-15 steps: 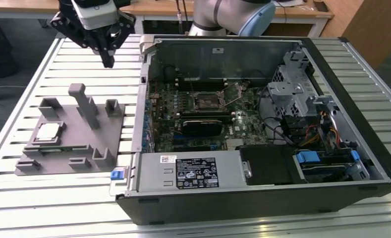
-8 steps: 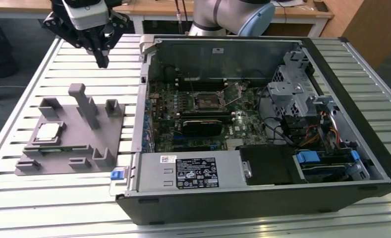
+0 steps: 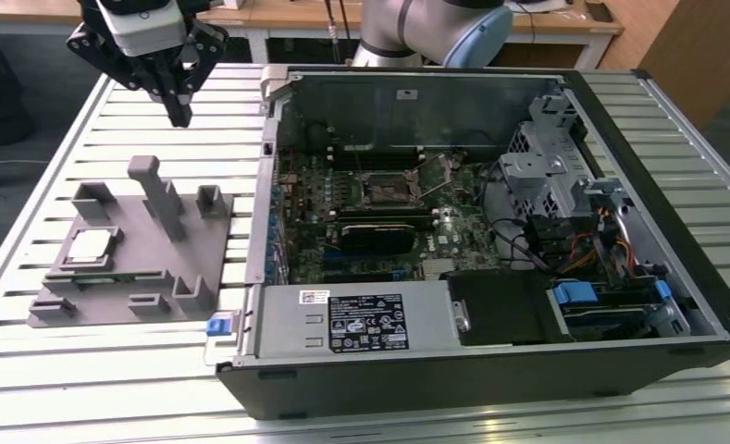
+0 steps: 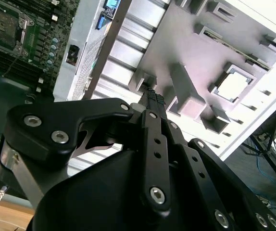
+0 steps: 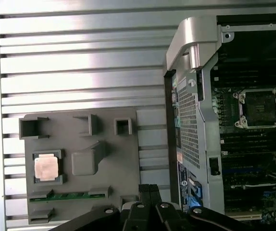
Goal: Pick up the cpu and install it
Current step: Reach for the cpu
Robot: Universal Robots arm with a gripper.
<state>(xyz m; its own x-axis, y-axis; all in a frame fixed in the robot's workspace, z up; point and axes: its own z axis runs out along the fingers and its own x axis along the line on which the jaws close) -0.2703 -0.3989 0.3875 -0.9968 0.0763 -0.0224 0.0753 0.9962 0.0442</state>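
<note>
Gripper [image 3: 182, 117] hangs high over the slatted table [image 3: 142, 388], fingers drawn together with nothing between them, well above the grey fixture [image 3: 136, 277] and touching nothing.

The cpu [image 3: 90, 245] lies flat in its square pocket, silvery top up, by the fixture's edge on the exterior view's left. The green memory stick [image 5: 68, 196] sits in the slot just beside that pocket.

Risks for you to watch:
- If you descend with the fingers closed as they are, you will press on the lid instead of straddling it.
- The pocket walls hug the chip. There is little edge to bite, so a shallow grip may slip or tip it.
- The upright post [image 3: 157, 194] stands near the pocket, and a slanted approach could strike it.
- The socket [image 3: 387, 190] lies deep inside the open case [image 3: 463, 388]. Carried low, the chip could catch the case wall. Set down askew, it may bend the contacts.
- I cannot tell whether the socket's retaining frame is lifted.
</note>
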